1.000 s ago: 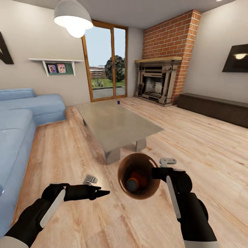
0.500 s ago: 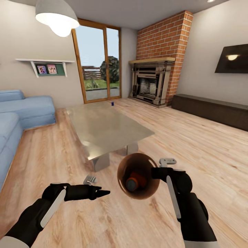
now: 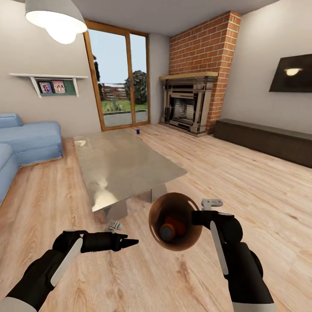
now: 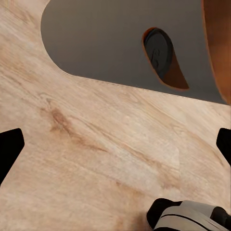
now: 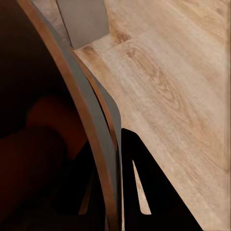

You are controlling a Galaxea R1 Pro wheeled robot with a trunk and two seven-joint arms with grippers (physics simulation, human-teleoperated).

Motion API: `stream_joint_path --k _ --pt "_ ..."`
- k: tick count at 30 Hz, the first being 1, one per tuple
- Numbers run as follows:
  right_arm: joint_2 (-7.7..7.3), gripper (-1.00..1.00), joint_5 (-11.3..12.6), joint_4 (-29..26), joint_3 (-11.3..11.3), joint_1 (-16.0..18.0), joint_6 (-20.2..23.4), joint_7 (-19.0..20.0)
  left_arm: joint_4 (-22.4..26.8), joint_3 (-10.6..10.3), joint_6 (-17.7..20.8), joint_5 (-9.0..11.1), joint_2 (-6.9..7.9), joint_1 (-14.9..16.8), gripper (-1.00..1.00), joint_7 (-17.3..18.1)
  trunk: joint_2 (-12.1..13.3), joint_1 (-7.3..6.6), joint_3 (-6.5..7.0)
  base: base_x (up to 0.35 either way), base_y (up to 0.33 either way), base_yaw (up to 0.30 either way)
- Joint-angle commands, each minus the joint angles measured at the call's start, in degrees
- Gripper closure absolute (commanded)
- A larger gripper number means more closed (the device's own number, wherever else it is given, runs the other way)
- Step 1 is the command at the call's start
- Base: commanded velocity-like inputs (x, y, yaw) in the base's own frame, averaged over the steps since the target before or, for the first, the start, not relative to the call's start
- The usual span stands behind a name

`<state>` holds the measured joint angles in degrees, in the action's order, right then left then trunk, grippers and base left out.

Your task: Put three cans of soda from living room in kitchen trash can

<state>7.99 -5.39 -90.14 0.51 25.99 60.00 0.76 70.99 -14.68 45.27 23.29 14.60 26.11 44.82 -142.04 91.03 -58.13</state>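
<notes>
At the near left, the left claw (image 3: pixel 125 242) hangs over the plank floor (image 3: pixel 65 199) with nothing in it; in the head view its dark fingers look drawn to a point, yet in the left wrist view the two tips sit wide apart at the frame edges, so it is probably open. Ahead of it stands the shiny low counter (image 3: pixel 121 162), and at its far edge, well apart from both arms, stands a small dark blue can (image 3: pixel 137 131), upright as far as so small a shape can be judged. That can is the thing the coming move turns on: it lies straight ahead and far, slightly left of the robot's middle, so the empty left arm is the nearer and freer one. To the right, the right claw (image 3: pixel 197 216) is clamped on the rim of the brown bucket (image 3: pixel 175 221), tipped so its mouth faces the head camera, with an orange can (image 3: pixel 170 229) lying inside. The right wrist view adds the thin bucket wall (image 5: pixel 91 120) pinched between the fingers, and the left wrist view shows the orange can (image 4: pixel 159 53) through the hand-hole.
</notes>
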Motion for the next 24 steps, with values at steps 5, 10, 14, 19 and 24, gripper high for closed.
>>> stream_joint_path --k 5,10,14,19,24 --pt "0.36 1.0 1.2 0.0 0.1 0.0 0.0 0.2 0.0 -0.1 0.0 0.0 -0.02 0.0 -1.0 -0.1 0.0 -0.01 0.01 0.231 -0.249 0.0" --pt "0.43 1.0 1.3 0.0 0.1 0.0 0.0 0.2 0.0 -0.3 0.0 0.0 -0.09 0.0 -1.0 -0.3 0.0 -0.01 0.01 0.231 -0.25 0.0" --pt "0.42 1.0 1.3 0.0 0.1 0.0 0.0 0.2 0.0 -0.3 0.0 0.0 -0.12 0.0 -1.0 -0.3 0.0 -0.01 0.01 0.231 -0.253 0.0" --pt "0.39 1.0 1.3 0.0 0.1 0.0 0.0 0.2 0.0 -0.3 0.0 0.0 -0.25 0.0 -1.0 -0.3 0.0 -0.01 0.01 0.229 -0.265 0.0" --pt "0.4 1.0 1.3 0.0 0.1 0.0 0.0 0.2 0.0 -0.3 0.0 0.0 -0.27 0.0 -1.0 -0.3 0.0 -0.01 0.01 0.221 -0.277 0.0"
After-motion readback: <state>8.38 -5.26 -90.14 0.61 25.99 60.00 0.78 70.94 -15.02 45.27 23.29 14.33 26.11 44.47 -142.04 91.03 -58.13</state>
